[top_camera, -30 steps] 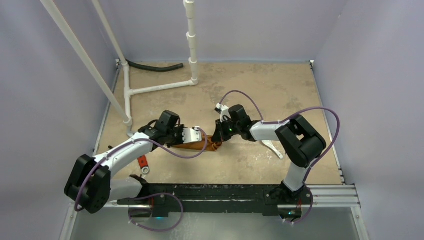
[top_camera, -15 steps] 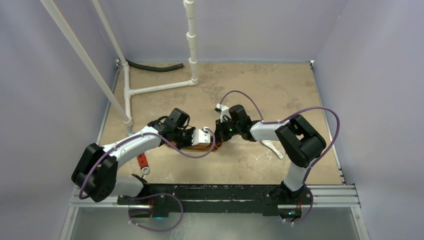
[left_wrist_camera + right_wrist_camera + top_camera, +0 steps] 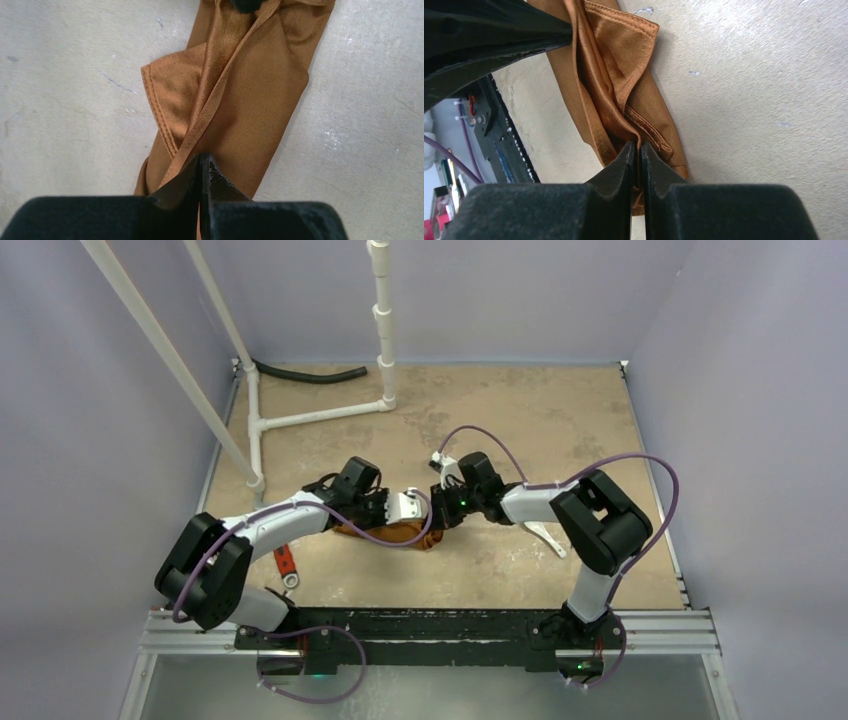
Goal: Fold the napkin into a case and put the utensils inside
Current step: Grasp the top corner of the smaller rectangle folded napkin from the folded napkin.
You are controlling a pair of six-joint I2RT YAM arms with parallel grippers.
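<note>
The rust-orange napkin [image 3: 400, 534] lies on the table as a long, narrow, creased strip [image 3: 250, 85], its hems bunched and overlapping [image 3: 619, 75]. My left gripper [image 3: 202, 159] is shut on a hem running along the strip. My right gripper [image 3: 638, 146] pinches a raised fold at the opposite end, its jaws almost together. In the top view the left gripper [image 3: 420, 508] and right gripper [image 3: 437, 512] nearly touch tip to tip above the cloth. A white spoon [image 3: 545, 535], one of the utensils, lies on the table to the right, beneath the right forearm.
A red-handled tool [image 3: 285, 562] lies at the left by the left arm. A white pipe frame [image 3: 300, 420] and a black hose [image 3: 305, 373] stand at the back left. A black rail [image 3: 420, 625] runs along the near edge.
My left gripper moved right along the napkin toward the right gripper and closed on the cloth. The right gripper stayed in place, holding its fold.
</note>
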